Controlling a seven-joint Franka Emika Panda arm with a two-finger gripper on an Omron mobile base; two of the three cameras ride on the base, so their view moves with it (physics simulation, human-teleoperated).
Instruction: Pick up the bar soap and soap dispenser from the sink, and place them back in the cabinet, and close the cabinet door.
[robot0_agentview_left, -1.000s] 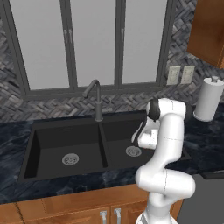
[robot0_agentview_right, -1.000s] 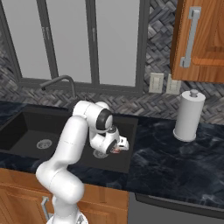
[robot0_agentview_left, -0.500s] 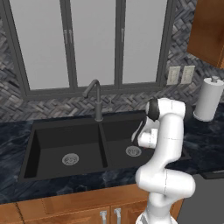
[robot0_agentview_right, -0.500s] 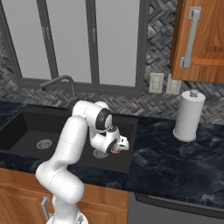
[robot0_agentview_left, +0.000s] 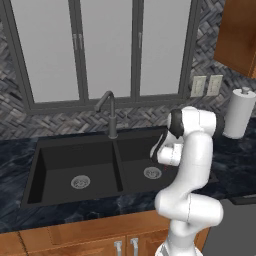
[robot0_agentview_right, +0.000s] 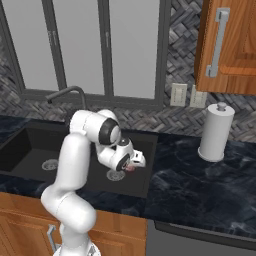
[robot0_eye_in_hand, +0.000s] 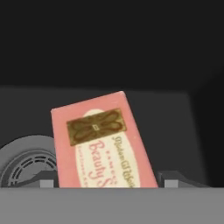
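Tool (robot0_agentview_right: 133, 165) low in right basin of sink (robot0_agentview_left: 60, 150), above the steel drain (robot0_agentview_left: 152, 173). Fingertips (robot0_eye_in_hand: 46, 183) stand on either side of the bar soap (robot0_eye_in_hand: 103, 142), a pink block with gold label; whether they clamp it or merely straddle it, cannot tell. Soap seems tilted, drain beside it. Farther right on counter (robot0_agentview_right: 200, 185): paper towel roll (robot0_agentview_right: 216, 132). Above it, cabinet door (robot0_agentview_right: 227, 45).

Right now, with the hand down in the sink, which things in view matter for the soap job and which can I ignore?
For the job:
- bar soap, between the hand's fingertips
- sink, right basin

Just lying about:
- cabinet door, upper right
- paper towel roll on the counter
- faucet
- wall outlets
- windows
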